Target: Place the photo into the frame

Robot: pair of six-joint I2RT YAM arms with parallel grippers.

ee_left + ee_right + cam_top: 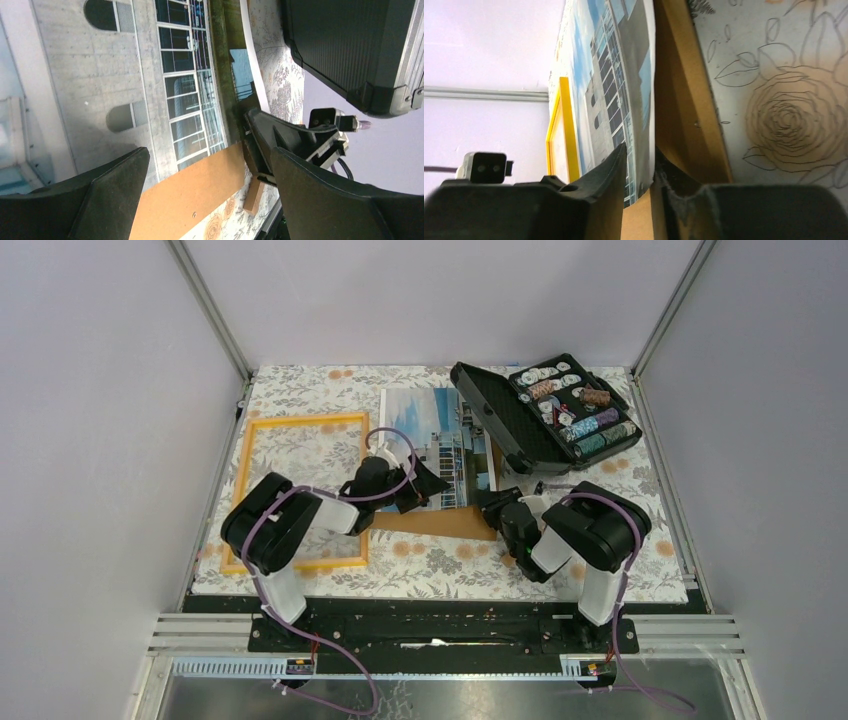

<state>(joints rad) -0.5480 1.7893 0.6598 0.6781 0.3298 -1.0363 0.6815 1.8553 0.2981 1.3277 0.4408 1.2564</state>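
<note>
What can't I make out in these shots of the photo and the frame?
- Top view: near left corner of the photo, under the left gripper.
- Top view: stretches of the near and right sides of the frame, behind the left arm.
- Right wrist view: how deep the right gripper bites the photo; its own fingers cover that.
- Top view: markings on the chips, too small.

The photo [609,95] pinched in the right end effector [641,182] is seen as thin, faintly glossy paper, and the board [679,100] just behind it as smooth, matt brown fibreboard. The end effector's fingers [594,200] are formed of matt black plastic; the desk [784,100] beside them is covered with matt printed cloth, and the frame [566,117] beyond is finished smooth.
</note>
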